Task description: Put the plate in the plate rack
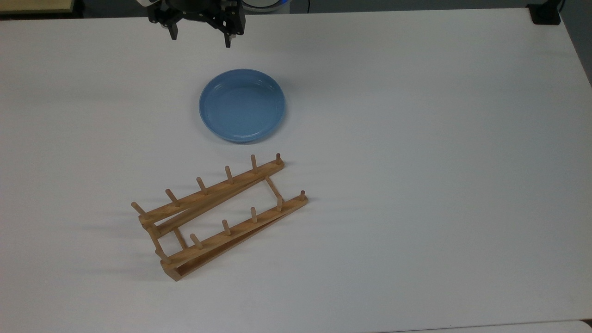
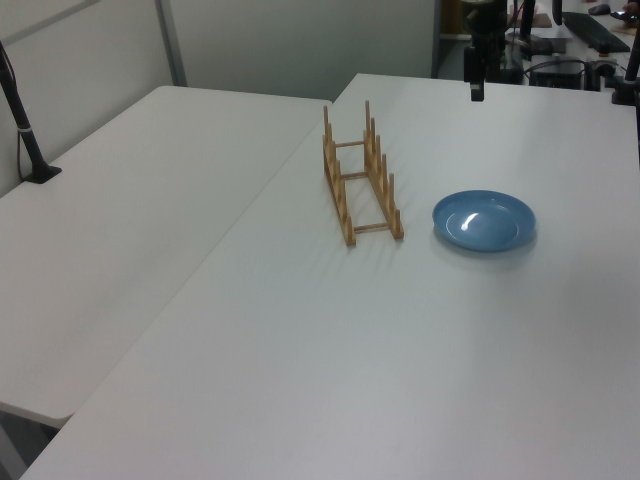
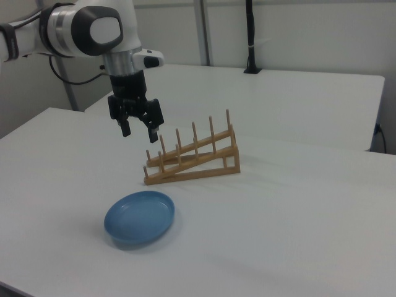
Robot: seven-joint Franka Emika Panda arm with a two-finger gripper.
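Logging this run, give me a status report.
Hand open, empty, above table. Plate flat on table, beside plate rack, not touching. Nothing between them.

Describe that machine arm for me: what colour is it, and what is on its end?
The arm is glossy white, built of rounded segments with dark grey joints and a grey oval patch on its side. A black cable runs along its rear. At the end sits a black hand with two short, stubby black fingers, joined to the white part by a dark wrist.
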